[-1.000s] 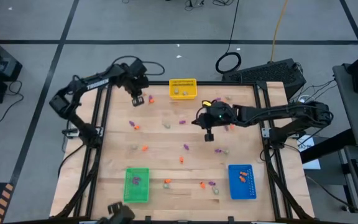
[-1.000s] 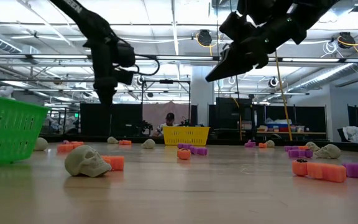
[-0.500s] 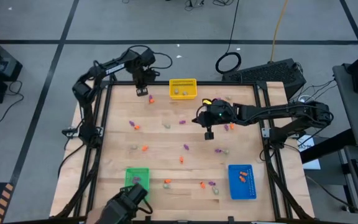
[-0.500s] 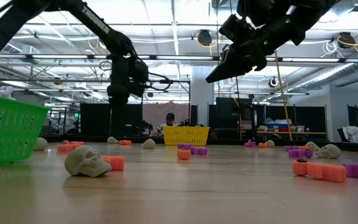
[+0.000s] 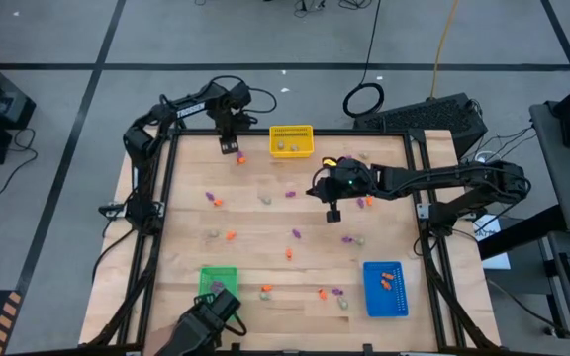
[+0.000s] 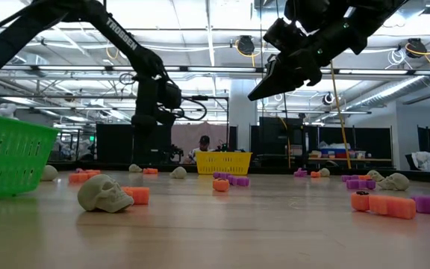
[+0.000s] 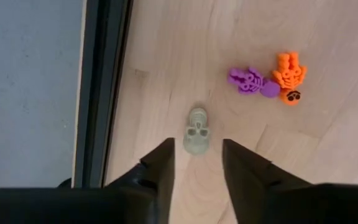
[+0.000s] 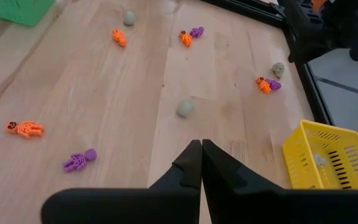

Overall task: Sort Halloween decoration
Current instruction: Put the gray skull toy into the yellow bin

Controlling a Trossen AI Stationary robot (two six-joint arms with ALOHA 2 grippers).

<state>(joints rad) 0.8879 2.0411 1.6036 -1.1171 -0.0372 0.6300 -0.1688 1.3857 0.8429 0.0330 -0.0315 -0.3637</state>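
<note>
Most trinkets (image 5: pixel 229 236) still lie loose on the tabletop (image 5: pixel 255 247); few are in bins. The left tool (image 7: pixel 196 163), fingers apart, hangs over a skull (image 7: pixel 196 129) at 11 o'clock. The right tool (image 8: pixel 201 163) is clenched, empty.

Left pincer (image 7: pixel 194 163) moved to far corner; opened

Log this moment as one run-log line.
left hand: open above grey skull, far table corner | right hand: shut, empty, mid-table | yellow bin: holds skulls
</note>
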